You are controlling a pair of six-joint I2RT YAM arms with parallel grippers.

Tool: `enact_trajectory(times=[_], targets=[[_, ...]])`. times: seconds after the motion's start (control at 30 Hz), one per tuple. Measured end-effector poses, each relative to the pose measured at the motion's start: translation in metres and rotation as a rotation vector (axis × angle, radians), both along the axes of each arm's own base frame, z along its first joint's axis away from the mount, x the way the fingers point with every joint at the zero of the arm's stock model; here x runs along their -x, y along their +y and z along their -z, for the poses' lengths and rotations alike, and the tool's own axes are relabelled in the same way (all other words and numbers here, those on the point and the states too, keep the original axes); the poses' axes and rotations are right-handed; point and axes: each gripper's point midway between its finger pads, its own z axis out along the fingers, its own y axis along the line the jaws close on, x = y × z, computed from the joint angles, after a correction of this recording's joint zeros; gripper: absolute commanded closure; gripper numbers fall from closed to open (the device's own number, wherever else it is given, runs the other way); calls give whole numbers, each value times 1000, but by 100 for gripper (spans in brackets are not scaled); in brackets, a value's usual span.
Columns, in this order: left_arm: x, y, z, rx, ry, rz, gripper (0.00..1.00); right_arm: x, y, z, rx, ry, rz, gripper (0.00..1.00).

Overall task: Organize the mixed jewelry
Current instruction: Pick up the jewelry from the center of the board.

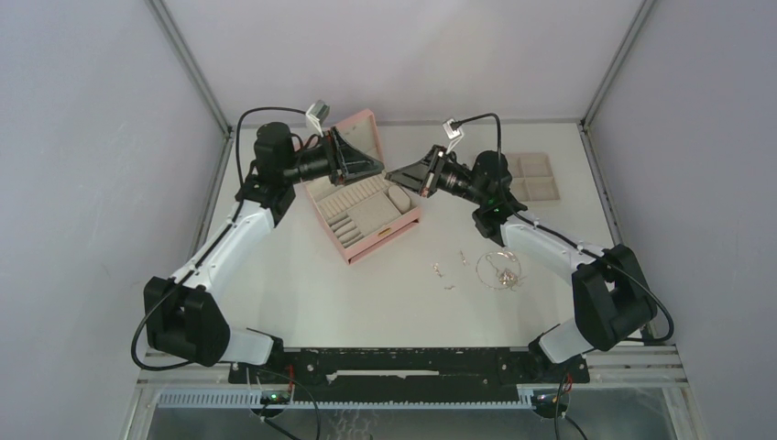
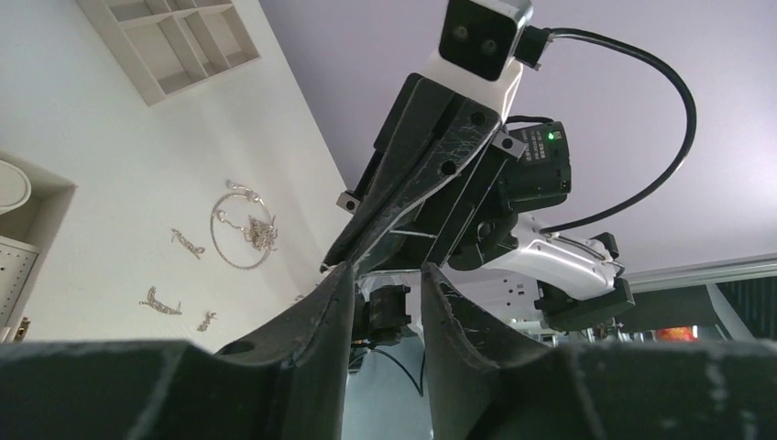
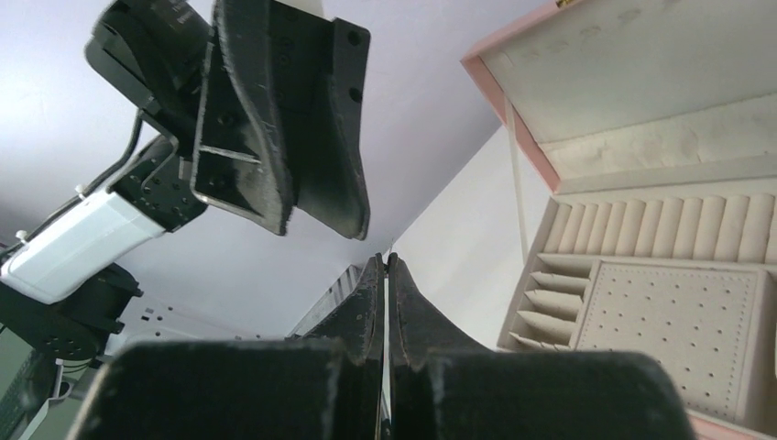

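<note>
The thin silver looped chain necklace [image 1: 498,269] and 3 tiny silver earring-sized bits [image 1: 441,269] lie loose on the white table, at 4 o'clock from the open pink quilted box with beige lining [image 1: 389,238] and at 7 o'clock from the flat beige compartment tray [image 1: 533,176]. Both arms hang raised by the box. The left gripper [image 2: 387,273] is partly open and empty. The right gripper [image 3: 383,261] is pressed closed on a tiny, thin piece. Sorting looks barely begun, with the step in hand a mid-air handover from the left gripper to the right. Next, the nearer right arm should swing over the box, descend, part its jaws and release the piece precisely.
</note>
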Motion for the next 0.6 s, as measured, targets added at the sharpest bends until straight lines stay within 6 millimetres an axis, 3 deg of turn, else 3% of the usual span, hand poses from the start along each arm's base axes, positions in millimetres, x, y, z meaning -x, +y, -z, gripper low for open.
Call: enact_trajectory(times=[0.13, 0.4, 0.6], targets=[[-1, 2, 0, -4, 3, -6, 53, -1, -1, 11, 35, 23, 3, 100], [-17, 24, 6, -97, 1, -93, 52, 0, -9, 17, 89, 37, 36, 100], [-26, 52, 39, -303, 40, -238, 50, 2, -22, 14, 142, 33, 109, 100]])
